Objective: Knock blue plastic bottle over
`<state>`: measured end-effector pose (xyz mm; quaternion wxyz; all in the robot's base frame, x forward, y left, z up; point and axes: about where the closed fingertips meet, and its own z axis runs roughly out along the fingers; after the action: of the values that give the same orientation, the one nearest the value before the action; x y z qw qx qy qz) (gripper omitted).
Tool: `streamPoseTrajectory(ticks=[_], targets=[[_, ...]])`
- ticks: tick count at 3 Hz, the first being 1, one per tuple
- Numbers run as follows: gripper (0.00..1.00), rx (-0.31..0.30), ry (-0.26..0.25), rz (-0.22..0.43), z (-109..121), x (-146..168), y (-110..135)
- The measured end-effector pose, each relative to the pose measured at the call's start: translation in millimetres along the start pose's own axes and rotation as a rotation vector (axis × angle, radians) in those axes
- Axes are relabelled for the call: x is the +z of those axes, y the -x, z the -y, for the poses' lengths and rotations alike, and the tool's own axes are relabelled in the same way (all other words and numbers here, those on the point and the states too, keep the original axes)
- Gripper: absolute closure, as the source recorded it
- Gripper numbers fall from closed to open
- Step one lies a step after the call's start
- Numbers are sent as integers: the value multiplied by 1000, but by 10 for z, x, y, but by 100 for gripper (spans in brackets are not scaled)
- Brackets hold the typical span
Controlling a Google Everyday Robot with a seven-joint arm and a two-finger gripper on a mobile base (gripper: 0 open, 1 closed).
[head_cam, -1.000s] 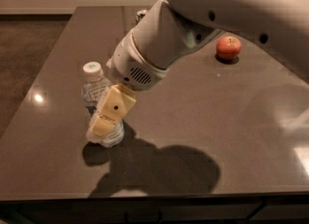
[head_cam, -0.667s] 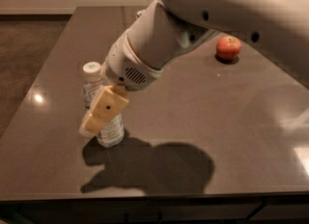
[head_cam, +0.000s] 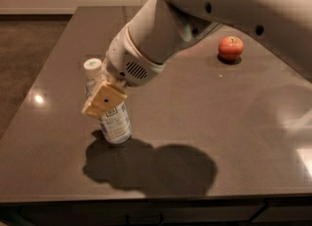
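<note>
Gripper (head_cam: 104, 99) low at front-left of table (head_cam: 204, 122), against upper part of blue plastic bottle (head_cam: 116, 125); can't tell if open or closed. Bottle tilted, cap leaning left, base still on table. Red apple (head_cam: 230, 48) well apart, back right.

You are seeing your tool (head_cam: 104, 100) hanging low near the bench's (head_cam: 234, 118) left edge, lying across the front of the blue plastic bottle (head_cam: 116, 126). The bottle is leaning toward that edge, its base sitting on the bench. A red apple (head_cam: 230, 48) is resting toward the far right corner.
</note>
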<state>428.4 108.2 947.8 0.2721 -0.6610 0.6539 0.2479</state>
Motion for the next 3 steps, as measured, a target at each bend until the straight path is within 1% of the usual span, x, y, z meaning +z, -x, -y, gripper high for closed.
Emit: streamPoseTrajectory(ticks=[1,2,3], targets=[[94,-21,-26,-72,81,-135,-55],[100,-53,-52,-250,262,-359,-219],[100,-65,-55,-421,430,-519,-462]])
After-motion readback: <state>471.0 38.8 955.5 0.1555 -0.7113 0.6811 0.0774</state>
